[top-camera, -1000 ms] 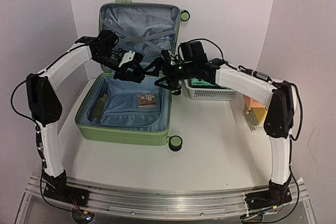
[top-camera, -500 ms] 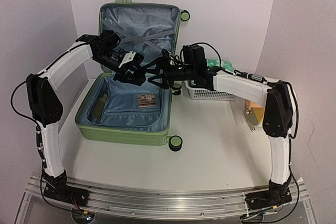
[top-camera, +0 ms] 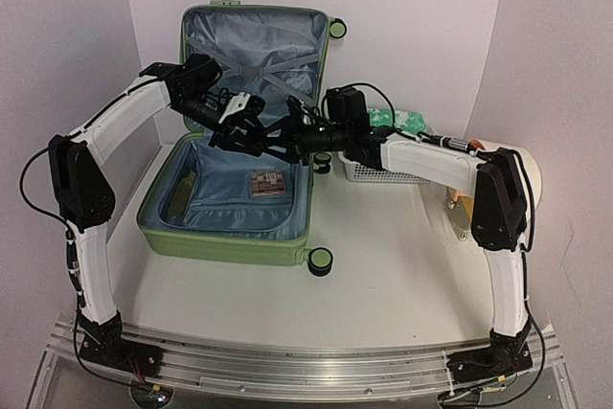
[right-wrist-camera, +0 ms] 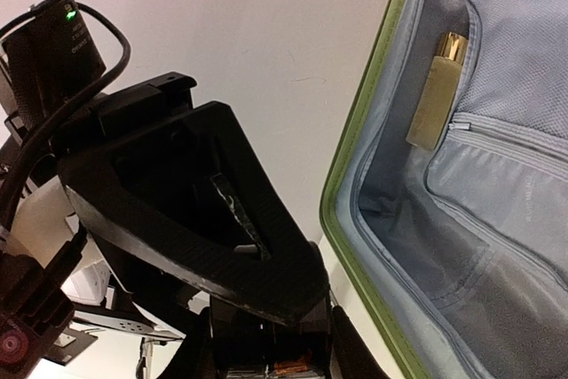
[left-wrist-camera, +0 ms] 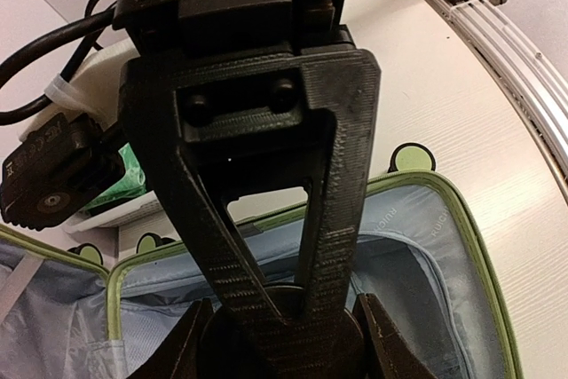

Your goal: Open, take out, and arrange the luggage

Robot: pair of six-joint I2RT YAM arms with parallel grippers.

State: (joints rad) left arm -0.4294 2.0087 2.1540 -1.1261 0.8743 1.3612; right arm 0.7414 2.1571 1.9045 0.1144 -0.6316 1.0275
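From above, the light-green suitcase [top-camera: 230, 237] lies open on the left half of the worktop [top-camera: 393, 265]. Its lower half is flat and its lid [top-camera: 254, 40] stands upright against the back wall, with crossed straps over the grey-blue lining. A small patterned packet [top-camera: 268, 182] rests on the lining of the lower half. Both arms reach in over the hinge line, where the left tool [top-camera: 247, 136] and the right tool [top-camera: 276, 136] meet tip to tip. I cannot tell from here whether they touch. A white basket [top-camera: 388, 171] holding green things sits just right of the suitcase.

From the left wrist, the right tool fills the frame, one triangular finger pointing down. Its tip runs into a dark mass at the lower edge, between the left tool's own two fingers, which stand apart on either side. I cannot tell whether they pinch anything. Behind them are the suitcase's green rim, its lining and a wheel [left-wrist-camera: 413, 157].

From the right wrist, the left tool's black body covers the left side. On the right is the suitcase interior, with a gold-coloured oblong thing [right-wrist-camera: 437, 90] against its side wall. The right tool's fingers are barely visible at the bottom edge, so I cannot tell its state.
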